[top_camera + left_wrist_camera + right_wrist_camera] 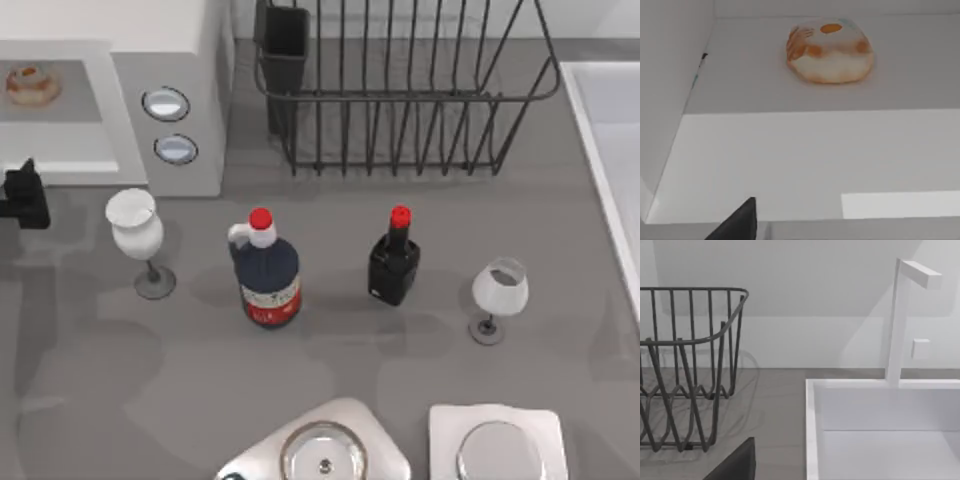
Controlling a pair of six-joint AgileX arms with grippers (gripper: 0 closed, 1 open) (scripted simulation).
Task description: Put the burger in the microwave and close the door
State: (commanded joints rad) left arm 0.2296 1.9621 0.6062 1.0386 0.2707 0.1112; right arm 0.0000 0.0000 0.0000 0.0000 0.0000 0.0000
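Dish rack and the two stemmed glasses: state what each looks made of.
The dark wire dish rack looks like coated metal: thin black rods, matte, bent into loops. The two white-tinted stemmed wine glasses, one near the microwave and one to the right, look like frosted glass, though translucent plastic is possible.
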